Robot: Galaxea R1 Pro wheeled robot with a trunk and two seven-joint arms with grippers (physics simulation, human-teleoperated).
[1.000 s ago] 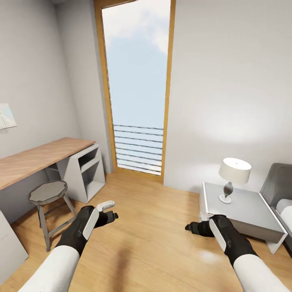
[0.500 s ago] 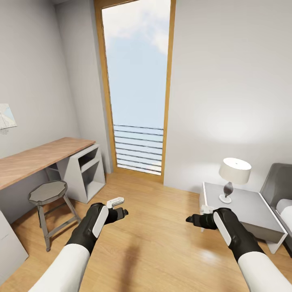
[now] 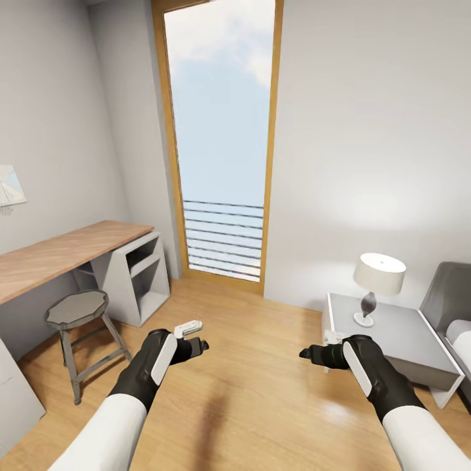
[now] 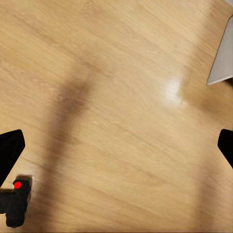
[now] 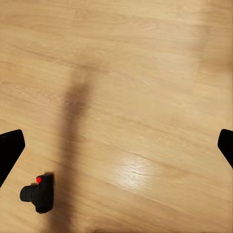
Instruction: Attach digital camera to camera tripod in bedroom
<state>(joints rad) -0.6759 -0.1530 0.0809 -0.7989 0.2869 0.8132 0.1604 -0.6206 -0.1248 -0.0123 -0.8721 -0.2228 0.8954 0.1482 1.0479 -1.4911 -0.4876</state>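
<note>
- Head view: over the last second both arms have pushed forward a little above the wood floor (image 3: 242,392), then nearly settled; the left gripper (image 3: 196,343) and right gripper (image 3: 311,354) hang empty, so the pickup is not yet begun (no tripod in sight).
- Left wrist view: fingers (image 4: 9,150) spread wide, holding nothing; the digital camera (image 4: 17,201) lies on the floor below.
- Right wrist view: fingers (image 5: 9,145) equally wide, empty; the camera lies on bare boards, untouched.
</note>
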